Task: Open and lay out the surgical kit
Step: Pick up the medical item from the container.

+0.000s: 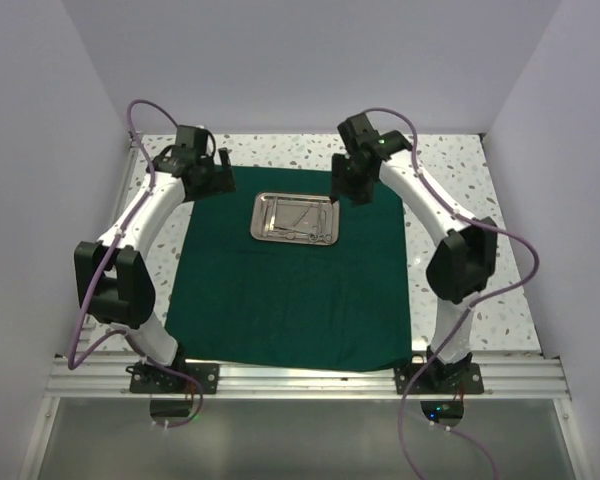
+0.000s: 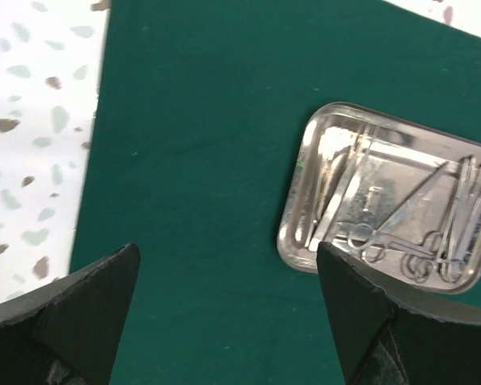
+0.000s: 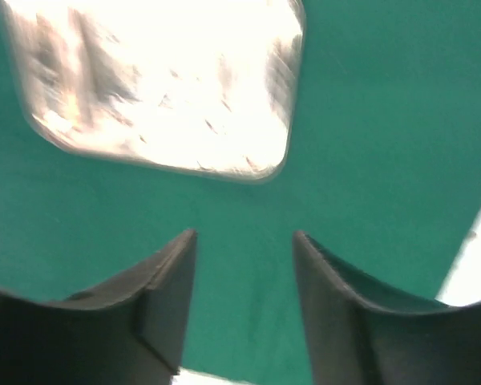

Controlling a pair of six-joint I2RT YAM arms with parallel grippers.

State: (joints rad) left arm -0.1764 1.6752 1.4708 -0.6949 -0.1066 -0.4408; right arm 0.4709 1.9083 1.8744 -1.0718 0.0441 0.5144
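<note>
Left gripper [image 2: 227, 269] is held spread wide above the cloth [image 2: 200, 160], nothing pinched; the right gripper [image 3: 244, 241] is likewise parted and empty. Cloth is laid flat on the table [image 1: 470, 190]. Tray [image 2: 301, 196] is set on its far half, instruments [image 2: 409, 207] laid inside.

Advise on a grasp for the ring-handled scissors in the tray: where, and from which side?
Probably pinch the scissors across the shank just above the rings, from straight above. They lie flat in the steel tray, whose raised rim blocks a side approach.
</note>
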